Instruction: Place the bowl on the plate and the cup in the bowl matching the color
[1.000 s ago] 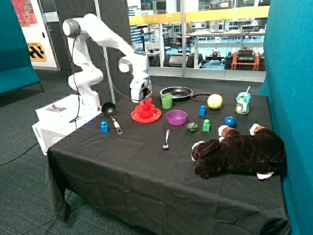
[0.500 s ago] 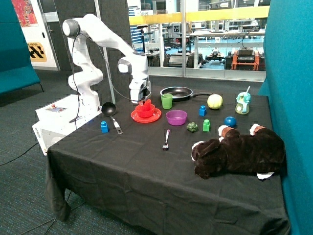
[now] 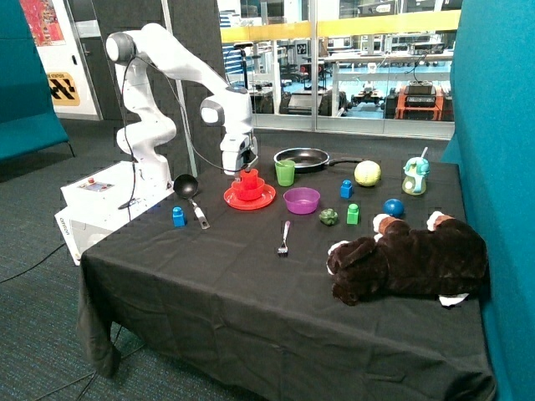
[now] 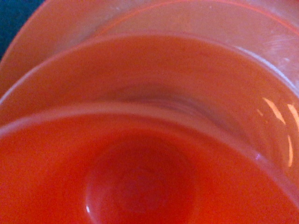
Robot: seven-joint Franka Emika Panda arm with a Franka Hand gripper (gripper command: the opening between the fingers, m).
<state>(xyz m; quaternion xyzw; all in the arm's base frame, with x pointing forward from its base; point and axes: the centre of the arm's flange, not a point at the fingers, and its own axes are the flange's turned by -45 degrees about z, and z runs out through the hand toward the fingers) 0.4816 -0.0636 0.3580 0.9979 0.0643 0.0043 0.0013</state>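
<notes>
The red plate lies on the black table, near the arm's base. On it sits the red-orange bowl, and the red cup stands upright inside the bowl. My gripper hangs just above and slightly behind the cup. The wrist view looks straight down into the cup, with the bowl's wall around it and the plate's rim beyond. The outside view does not show whether the gripper touches the cup.
A green cup and a black frying pan stand just beyond the plate. A purple bowl is beside it, a black ladle and blue block on its other side. A fork and plush dog lie nearer the front.
The gripper has hardly moved. The cup, bowl and plate have stayed where they were.
</notes>
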